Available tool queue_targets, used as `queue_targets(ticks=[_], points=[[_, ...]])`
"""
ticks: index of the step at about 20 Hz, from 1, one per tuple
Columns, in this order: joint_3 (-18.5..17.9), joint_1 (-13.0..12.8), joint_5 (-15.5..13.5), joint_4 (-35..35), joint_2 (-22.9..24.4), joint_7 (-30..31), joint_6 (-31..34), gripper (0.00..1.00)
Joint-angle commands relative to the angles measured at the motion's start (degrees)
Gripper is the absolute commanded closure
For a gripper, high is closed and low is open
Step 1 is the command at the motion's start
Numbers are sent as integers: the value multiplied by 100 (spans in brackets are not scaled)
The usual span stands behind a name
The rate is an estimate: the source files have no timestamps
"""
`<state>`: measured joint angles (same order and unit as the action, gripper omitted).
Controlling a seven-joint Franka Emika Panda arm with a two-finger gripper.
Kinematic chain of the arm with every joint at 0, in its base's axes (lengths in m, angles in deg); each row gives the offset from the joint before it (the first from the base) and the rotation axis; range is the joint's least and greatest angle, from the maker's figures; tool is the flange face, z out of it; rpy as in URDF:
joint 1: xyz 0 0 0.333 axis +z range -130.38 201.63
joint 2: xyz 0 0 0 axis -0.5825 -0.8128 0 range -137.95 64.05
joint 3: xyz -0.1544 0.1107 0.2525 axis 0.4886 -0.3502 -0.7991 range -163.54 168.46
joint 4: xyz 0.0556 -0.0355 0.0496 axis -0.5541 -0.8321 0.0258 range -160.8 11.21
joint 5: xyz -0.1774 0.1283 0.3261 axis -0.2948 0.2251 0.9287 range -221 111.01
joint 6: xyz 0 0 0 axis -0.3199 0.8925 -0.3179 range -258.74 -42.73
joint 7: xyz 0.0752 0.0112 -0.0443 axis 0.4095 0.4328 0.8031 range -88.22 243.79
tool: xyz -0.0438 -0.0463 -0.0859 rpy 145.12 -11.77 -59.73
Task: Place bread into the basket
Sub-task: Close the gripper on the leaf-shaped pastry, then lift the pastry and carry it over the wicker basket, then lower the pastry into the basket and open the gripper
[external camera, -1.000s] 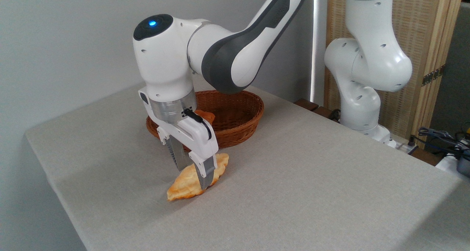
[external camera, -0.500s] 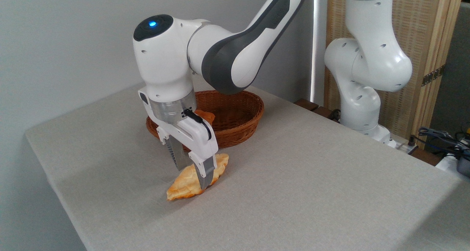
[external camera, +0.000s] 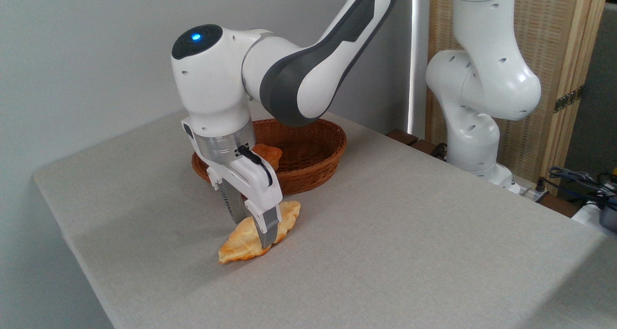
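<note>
the gripper (external camera: 253,230) starts to close around the flat pastry (external camera: 246,242) on the table (external camera: 409,252), in front of the basket (external camera: 308,160) holding a bun (external camera: 267,153).

Soft, even daylight fills the sharp, undistorted scene, with a bright vertical strip of glare (external camera: 413,54) far behind and to the right of the jaws, and only a faint diffuse shadow on the grey cloth-covered table (external camera: 183,232) just left of them.

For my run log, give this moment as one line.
gripper: starting to close around pastry | pastry: tilted, on table | bun: in basket
</note>
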<state>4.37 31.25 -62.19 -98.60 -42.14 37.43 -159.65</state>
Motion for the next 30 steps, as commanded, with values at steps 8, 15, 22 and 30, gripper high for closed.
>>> queue_targets(ticks=[8,15,22,30], points=[[-15,-37,33,17,18,-113,34,49],[-24,-28,33,34,131,-122,156,47],[11,-46,-63,157,895,-140,331,44],[1003,-72,-388,148,1433,-61,2018,39]])
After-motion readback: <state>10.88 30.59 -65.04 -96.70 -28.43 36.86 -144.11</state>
